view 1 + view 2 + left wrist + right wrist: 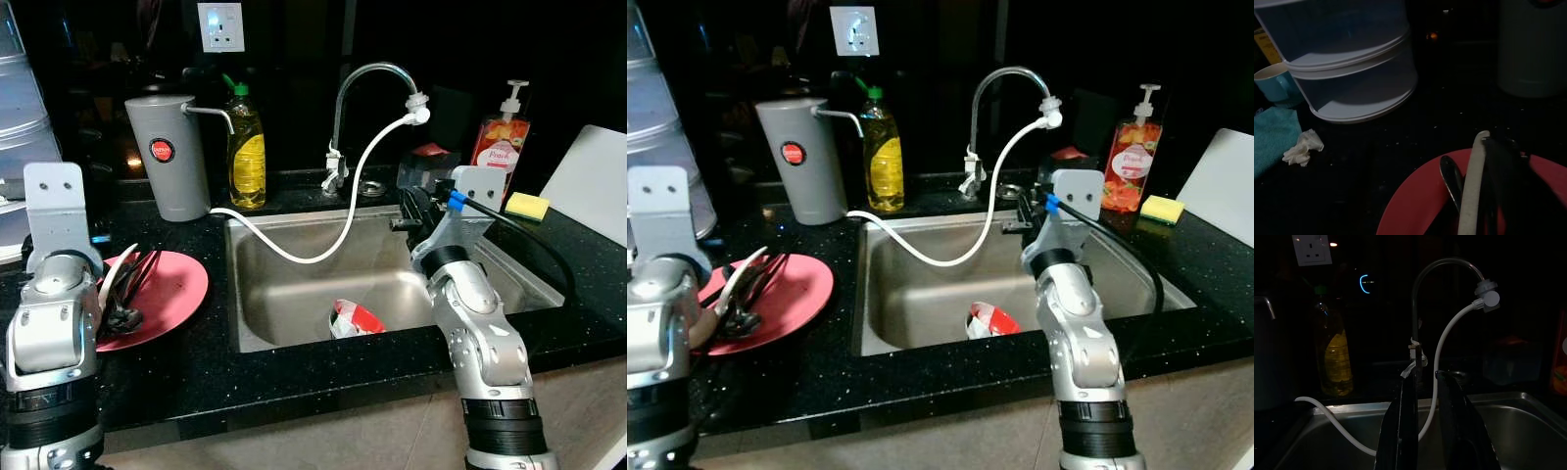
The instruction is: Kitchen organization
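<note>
My right gripper (1425, 421) hangs over the sink (294, 323), fingers a little apart, holding nothing, aimed at the faucet (367, 78) and its white hose (333, 240). My left gripper (1493, 186) is over the red plate (181, 289) with the utensils (127, 284); can't tell its fingers' state. Red-and-white bowl (353, 318) sits in the sink bottom.

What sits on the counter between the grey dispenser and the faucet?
A yellow dish soap bottle with a green cap stands between the grey dispenser and the faucet, behind the sink, as the left eye view shows.
</note>
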Controlling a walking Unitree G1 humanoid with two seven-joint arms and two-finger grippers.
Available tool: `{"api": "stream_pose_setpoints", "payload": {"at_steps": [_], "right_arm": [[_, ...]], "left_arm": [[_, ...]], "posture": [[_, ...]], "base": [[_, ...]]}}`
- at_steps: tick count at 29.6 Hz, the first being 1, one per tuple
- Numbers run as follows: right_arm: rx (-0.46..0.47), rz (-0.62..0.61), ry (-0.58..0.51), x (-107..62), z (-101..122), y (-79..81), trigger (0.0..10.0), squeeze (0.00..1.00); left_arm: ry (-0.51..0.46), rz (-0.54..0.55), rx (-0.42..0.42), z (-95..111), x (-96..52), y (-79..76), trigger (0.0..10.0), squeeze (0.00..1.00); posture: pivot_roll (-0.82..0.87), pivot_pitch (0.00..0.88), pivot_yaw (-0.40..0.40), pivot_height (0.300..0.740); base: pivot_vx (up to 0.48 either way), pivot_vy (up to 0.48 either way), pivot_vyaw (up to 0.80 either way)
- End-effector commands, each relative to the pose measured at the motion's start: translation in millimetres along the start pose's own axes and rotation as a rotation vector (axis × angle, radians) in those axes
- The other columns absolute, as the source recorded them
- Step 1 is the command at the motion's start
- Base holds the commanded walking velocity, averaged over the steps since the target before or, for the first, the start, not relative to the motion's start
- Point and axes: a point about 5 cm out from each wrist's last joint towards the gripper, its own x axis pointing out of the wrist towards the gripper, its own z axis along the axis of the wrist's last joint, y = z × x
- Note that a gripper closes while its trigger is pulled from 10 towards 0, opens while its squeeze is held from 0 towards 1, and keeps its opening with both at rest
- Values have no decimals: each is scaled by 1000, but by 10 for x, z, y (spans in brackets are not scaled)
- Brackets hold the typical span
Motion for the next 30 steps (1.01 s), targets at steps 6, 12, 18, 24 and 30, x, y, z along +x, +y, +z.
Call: {"api": "stream_pose_setpoints", "payload": {"at_steps": [6, 12, 18, 24, 30], "right_arm": [[4, 2, 5, -19, -38, -1, 10000, 0], [5, 6, 6, -21, -47, 13, 10000, 0], [5, 9, 10, -29, -62, 25, 10000, 0], [5, 9, 23, -36, -95, 24, 10000, 0], [10, 13, 30, -35, -112, 37, 10000, 0]], "left_arm": [[-28, 58, -9, 7, -23, -16, 10000, 1000], [-173, 96, 48, 123, -180, -189, 10000, 0], [-193, 201, 1, 22, -308, -233, 10000, 0], [-202, 261, 16, -91, -375, -269, 10000, 0], [-216, 284, 34, -132, -381, -263, 10000, 0]], "posture": [[-18, 18, 10, 740], [-16, 14, 12, 740], [-23, 22, 12, 740], [-19, 34, 6, 740], [-16, 38, 2, 740]], "base": [[0, 0, 0], [0, 0, 0], [0, 0, 0], [0, 0, 0], [0, 0, 0]]}}
